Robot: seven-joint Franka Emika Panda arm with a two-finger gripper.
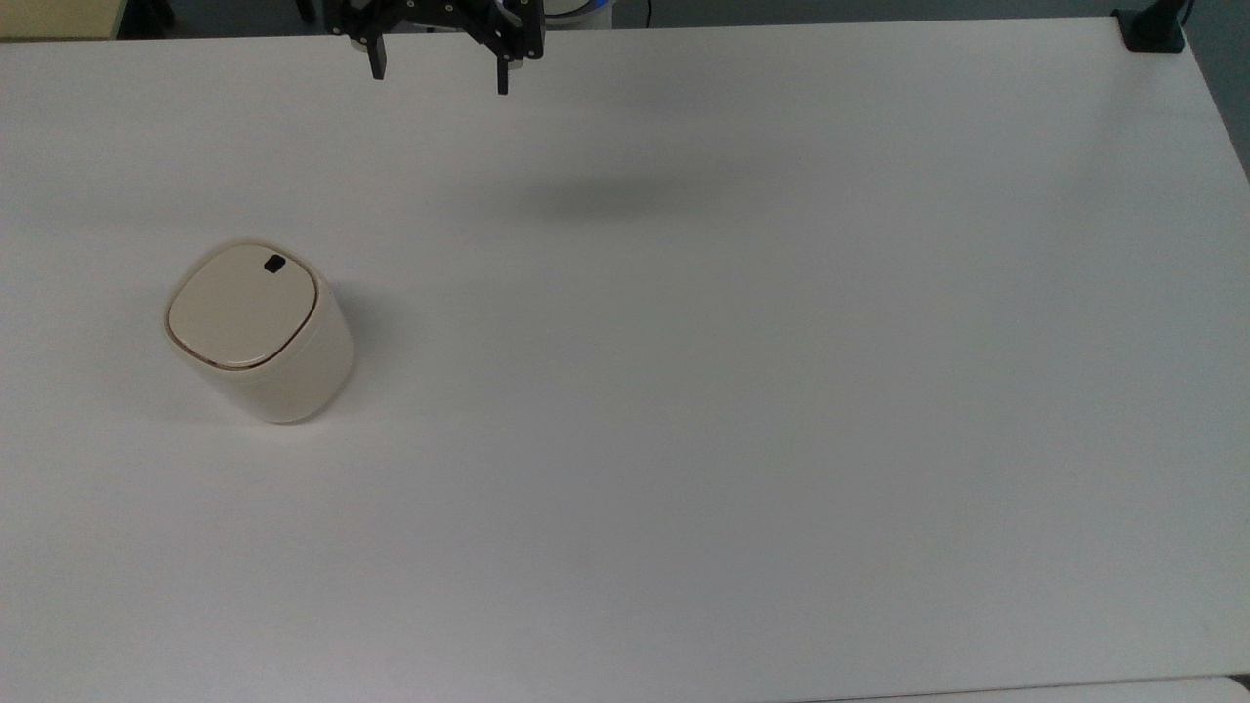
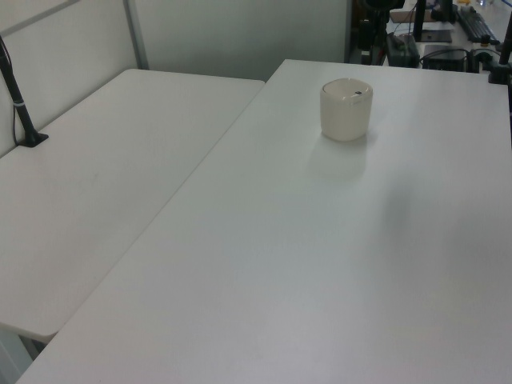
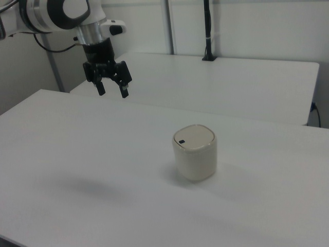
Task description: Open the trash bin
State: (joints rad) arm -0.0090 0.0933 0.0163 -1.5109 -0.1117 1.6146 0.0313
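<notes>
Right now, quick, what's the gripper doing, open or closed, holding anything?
Gripper: open, holding nothing, hanging in the air well away from the trash bin, whose lid is shut.

top view: straight down on table (image 1: 742,439) | left, right views: slanted, opposite sides | shared: bin (image 1: 259,330)

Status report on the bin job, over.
Tool open, high above the table, holding nothing. Trash bin upright, lid shut, well apart from the tool. Nothing between them.
</notes>
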